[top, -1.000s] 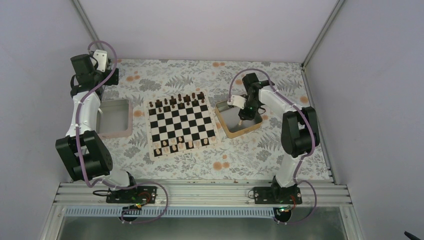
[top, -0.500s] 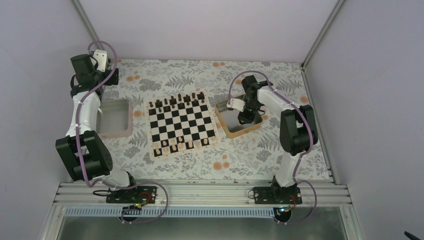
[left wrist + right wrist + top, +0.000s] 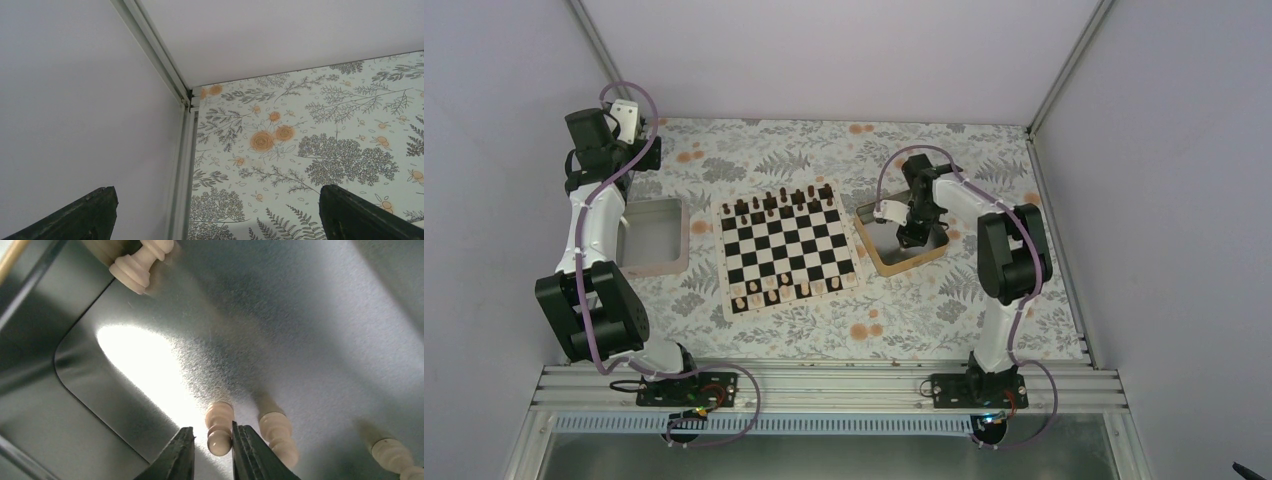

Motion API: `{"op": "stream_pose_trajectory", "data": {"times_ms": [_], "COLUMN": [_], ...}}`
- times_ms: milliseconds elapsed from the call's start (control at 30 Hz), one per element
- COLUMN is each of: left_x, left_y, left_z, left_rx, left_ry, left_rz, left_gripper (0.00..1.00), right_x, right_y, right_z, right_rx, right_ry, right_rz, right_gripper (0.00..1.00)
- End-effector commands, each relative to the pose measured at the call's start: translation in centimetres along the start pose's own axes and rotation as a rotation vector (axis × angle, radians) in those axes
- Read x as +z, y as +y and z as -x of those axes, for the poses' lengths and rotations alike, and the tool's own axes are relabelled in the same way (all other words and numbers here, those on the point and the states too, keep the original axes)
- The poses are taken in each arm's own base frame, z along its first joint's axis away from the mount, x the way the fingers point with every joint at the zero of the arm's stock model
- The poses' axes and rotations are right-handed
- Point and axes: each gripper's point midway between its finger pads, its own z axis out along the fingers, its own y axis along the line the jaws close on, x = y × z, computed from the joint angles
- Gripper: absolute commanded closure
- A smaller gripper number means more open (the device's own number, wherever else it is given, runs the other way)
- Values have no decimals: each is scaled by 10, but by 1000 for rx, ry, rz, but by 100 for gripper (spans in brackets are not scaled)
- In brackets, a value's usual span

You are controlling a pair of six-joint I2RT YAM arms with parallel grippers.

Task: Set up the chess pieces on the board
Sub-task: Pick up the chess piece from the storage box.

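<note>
The right pincer reaches down into the gold tin tray. The tray sits on the floral tabletop, just beside the right edge of the board.

In the right wrist view the pincer's two dark fingers stand narrowly spread. They straddle one light piece, which stands upright on the tray's metal floor. The top of that piece sits between the fingertips. The finger on the right of that view looks to be against it, while a sliver of bright metal shows between the piece and the other finger. So the pincer brackets the piece but is not pinching it yet.

Other light pieces are also in the tray. One is just beside the bracketed piece, outside the fingers. Another is farther toward the right edge of the view, and one is near the tray wall at the upper left.

On the board, pale chessmen stand along the near edge and dark chessmen along the far edge.

The left pincer is held up near the far left corner of the tabletop, well apart from the board. Its fingers are spread wide, with only the pale wall, a rail and the leaf pattern showing between them. A pink-rimmed tray sits on the tabletop to the left of the board.
</note>
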Motion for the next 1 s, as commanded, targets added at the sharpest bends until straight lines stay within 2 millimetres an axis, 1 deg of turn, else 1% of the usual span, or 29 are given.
{"op": "stream_pose_trajectory", "data": {"times_ms": [0, 233, 367, 533, 667, 767, 867, 967], "left_x": [-2, -5, -7, -10, -13, -14, -15, -17], "left_y": [6, 5, 5, 5, 5, 6, 5, 6], "left_z": [8, 9, 11, 14, 15, 17, 18, 21], "left_rx": [12, 11, 10, 10, 10, 10, 8, 9], "left_ry": [-28, -38, -44, -53, -58, -63, -68, -74], "left_rz": [17, 13, 12, 11, 11, 13, 11, 11], "left_gripper": [0, 0, 0, 0, 0, 0, 0, 0], "right_x": [3, -14, -25, -41, -59, -73, -79, -76], "right_y": [-4, -2, -2, -8, -12, -7, 5, 22], "right_z": [6, 7, 12, 21, 37, 60, 87, 116], "right_rx": [-15, -20, -29, -39, -70, -118, -181, -249], "right_ry": [-1, -3, -20, -31, -40, -53, -64, -79], "right_rz": [-8, -23, -40, -79, -121, -141, -142, -132], "right_gripper": [81, 95, 96, 96, 96, 96, 96, 96]}}
